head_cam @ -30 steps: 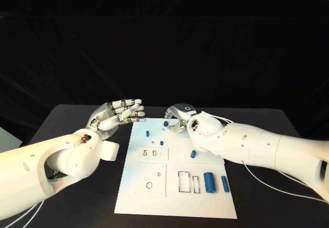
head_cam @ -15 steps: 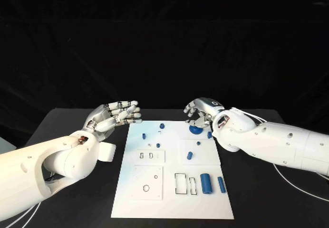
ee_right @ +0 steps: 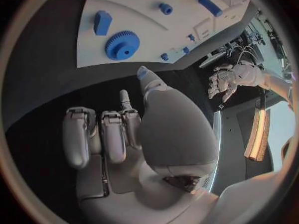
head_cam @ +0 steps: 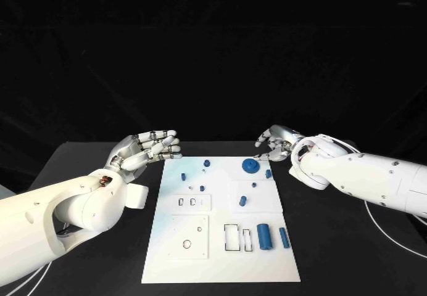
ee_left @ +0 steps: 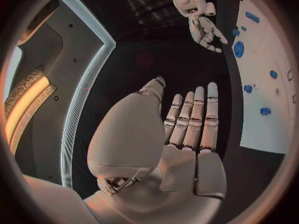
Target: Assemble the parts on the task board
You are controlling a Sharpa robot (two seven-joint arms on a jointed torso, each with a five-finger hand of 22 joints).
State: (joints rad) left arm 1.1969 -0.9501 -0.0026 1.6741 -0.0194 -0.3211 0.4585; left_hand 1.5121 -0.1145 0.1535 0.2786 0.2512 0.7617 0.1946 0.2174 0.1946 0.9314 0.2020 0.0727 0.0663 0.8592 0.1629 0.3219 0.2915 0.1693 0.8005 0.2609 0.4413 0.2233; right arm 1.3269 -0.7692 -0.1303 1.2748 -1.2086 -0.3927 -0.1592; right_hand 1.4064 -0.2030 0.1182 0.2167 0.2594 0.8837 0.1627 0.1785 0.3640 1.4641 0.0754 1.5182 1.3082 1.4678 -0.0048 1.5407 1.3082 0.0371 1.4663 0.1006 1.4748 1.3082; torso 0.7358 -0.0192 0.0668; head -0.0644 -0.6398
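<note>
The white task board [head_cam: 223, 259] lies lengthwise in the middle of the black table. A blue gear [head_cam: 251, 164] lies on its far end, with small blue pegs [head_cam: 207, 163] and a short blue piece [head_cam: 243, 200] around it. Two blue cylinders [head_cam: 264, 235] lie near the front right. My right hand [head_cam: 276, 143] hovers just off the board's far right corner, fingers apart and holding nothing; the gear [ee_right: 122, 45] and a blue block [ee_right: 101, 22] lie beyond its fingertips. My left hand [head_cam: 147, 151] is raised left of the board, turned on its edge, fingers [ee_left: 187, 119] straight, holding nothing.
Outlined slots and holes [head_cam: 200, 229] mark the board's near half. Black table surface [head_cam: 80, 166] lies on both sides of the board. White cables [head_cam: 374, 216] hang from my right arm. The left hand [ee_right: 227, 79] shows across from the board [ee_right: 131, 5].
My right hand has drawn back from over the board's far end to its right corner, and the blue gear now lies uncovered on the board. The left hand has barely moved.
</note>
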